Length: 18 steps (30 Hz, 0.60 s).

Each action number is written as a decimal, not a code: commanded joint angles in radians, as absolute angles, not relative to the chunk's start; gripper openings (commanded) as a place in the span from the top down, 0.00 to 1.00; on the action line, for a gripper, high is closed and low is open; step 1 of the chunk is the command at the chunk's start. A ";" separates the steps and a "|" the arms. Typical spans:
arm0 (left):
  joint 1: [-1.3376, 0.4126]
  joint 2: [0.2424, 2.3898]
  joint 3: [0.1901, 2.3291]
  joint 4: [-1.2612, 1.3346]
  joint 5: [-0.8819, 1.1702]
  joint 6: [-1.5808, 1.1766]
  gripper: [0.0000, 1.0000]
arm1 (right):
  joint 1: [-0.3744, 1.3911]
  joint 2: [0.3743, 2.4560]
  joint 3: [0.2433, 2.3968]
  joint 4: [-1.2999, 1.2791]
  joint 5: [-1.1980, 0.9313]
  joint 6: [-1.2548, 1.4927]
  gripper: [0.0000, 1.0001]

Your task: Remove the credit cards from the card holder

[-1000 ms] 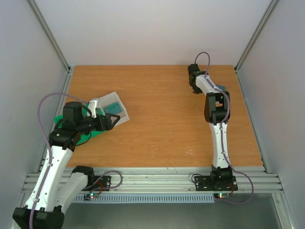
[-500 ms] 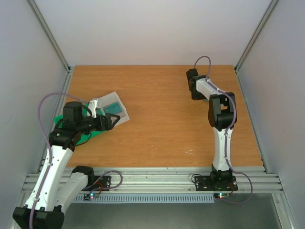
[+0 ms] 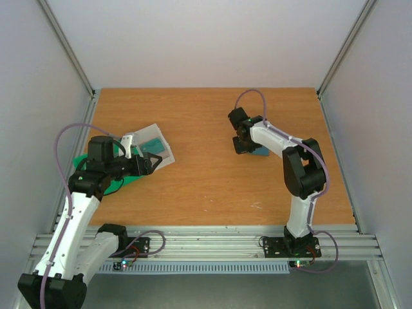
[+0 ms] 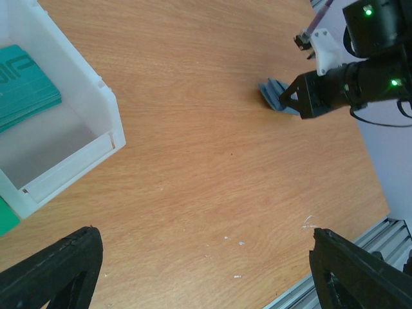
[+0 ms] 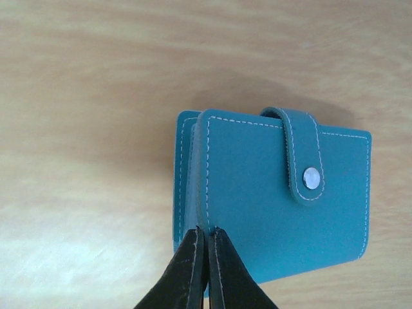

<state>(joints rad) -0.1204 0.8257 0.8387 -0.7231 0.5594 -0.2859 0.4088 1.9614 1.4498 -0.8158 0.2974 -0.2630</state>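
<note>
Item 1, card holder (image 5: 277,193): teal-blue, folded shut, snap tab fastened. I log it held just above the bench (image 3: 206,193), right of centre.

Item 2, right hand (image 5: 206,241): fingers drawn almost together, tips at the holder's edge. I believe they nip the front cover, though the wrist view is too tight to be sure.

Item 3, left hand (image 4: 205,244): fingers spread wide, holding nothing, above the bench near the clear tray (image 4: 96,103).

Item 4, teal card (image 4: 22,90): lying inside that tray.

Item 5, green tray (image 3: 82,161): just beside the clear tray.
</note>
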 commanded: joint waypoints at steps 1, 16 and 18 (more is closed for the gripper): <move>-0.124 0.828 0.853 -0.720 0.546 -0.267 0.12 | 0.491 1.867 1.368 -0.763 0.150 -0.278 0.99; -0.124 0.834 0.854 -0.728 0.511 -0.267 0.12 | 0.889 1.674 1.110 -0.662 -0.025 -0.220 0.95; -0.124 0.841 0.854 -0.729 0.509 -0.268 0.12 | 0.913 1.643 1.083 -0.671 -0.026 -0.211 0.90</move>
